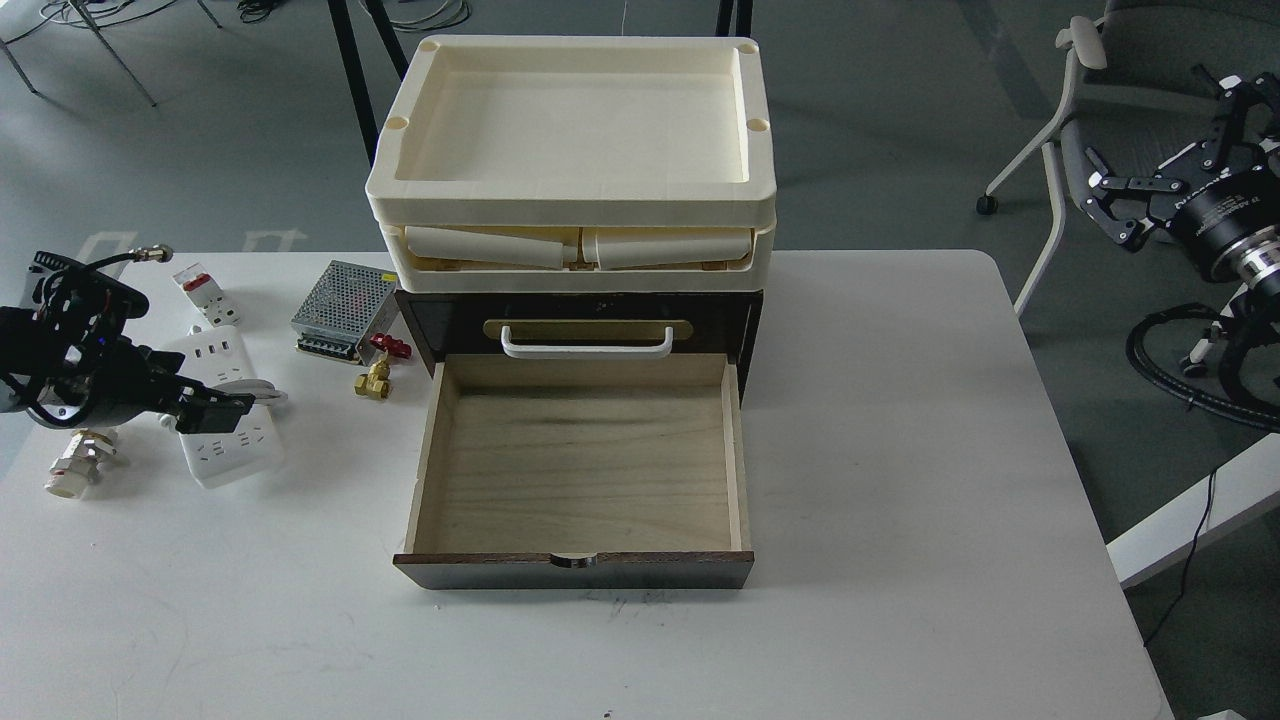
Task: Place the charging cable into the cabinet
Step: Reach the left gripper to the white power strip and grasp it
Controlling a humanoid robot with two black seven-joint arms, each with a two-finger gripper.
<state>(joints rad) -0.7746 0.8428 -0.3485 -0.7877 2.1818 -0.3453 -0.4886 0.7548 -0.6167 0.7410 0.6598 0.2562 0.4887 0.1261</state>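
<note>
Not gripping charging cable (228, 415): left jaws (222, 408) open above it | right jaws (1120, 195) spread wide, holding nothing

Grey floor (880, 120), white table (900, 450), grey office chair (1100, 110) at right behind.

A single head camera looks forward and steeply down from close above the white rectangular desk (900, 450), grey floor beyond.
</note>
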